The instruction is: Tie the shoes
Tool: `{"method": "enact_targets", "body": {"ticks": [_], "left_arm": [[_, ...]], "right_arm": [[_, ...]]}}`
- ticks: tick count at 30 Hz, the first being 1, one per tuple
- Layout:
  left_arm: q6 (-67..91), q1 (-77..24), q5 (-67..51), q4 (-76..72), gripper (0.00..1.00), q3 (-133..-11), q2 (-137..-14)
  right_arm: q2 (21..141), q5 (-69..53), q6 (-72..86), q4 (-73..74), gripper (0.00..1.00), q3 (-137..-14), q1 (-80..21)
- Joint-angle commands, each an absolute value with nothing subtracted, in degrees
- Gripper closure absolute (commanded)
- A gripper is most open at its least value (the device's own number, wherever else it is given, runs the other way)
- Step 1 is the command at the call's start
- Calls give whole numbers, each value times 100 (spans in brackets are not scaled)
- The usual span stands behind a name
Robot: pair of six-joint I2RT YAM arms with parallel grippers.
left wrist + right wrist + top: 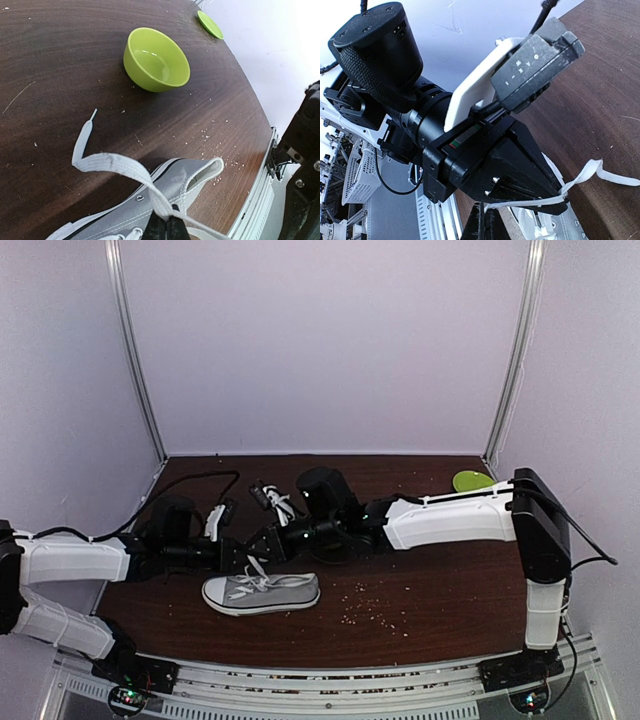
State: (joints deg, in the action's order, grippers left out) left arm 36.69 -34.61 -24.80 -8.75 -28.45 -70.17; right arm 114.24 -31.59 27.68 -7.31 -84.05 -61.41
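The shoe (262, 592) lies on the desk (450, 580) at lower centre-left of the top view, toe leftward. The left tool (167, 227) and right tool (482, 225) meet just above it. Crumbs (372, 612) lie to its right, and a plate (472, 480) sits at upper right. In the left wrist view a bowl (156, 60) stands above the heel, and a lace (115, 165) runs up-left from the tool.

- left gripper (167, 227) and right gripper (484, 224) jammed together right over the shoe (262, 592)
- table (450, 580) right of it is wide open, just crumbs (375, 612)
- bowl (156, 59) sits well past the heel
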Motion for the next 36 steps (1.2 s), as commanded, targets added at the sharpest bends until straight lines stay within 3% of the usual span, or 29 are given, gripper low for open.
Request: {"method": "enact_targets", "body": {"ticks": [1,26,36], "left_arm": [[3535,-3419,-2220,-706,100,-2742,-6987],[2906,-3420,-2386,-890,100,-2586,-7066],[2923,-3419,-2435,-956,100,-2537,-7075]], "right_arm": [[11201,-3411,3046,-1512,100,-8348,-6285],[11309,-2950,3747,-106,100,-9362,-6290],[11386,-3104,3872,-792,100,-9167,-6290]]}}
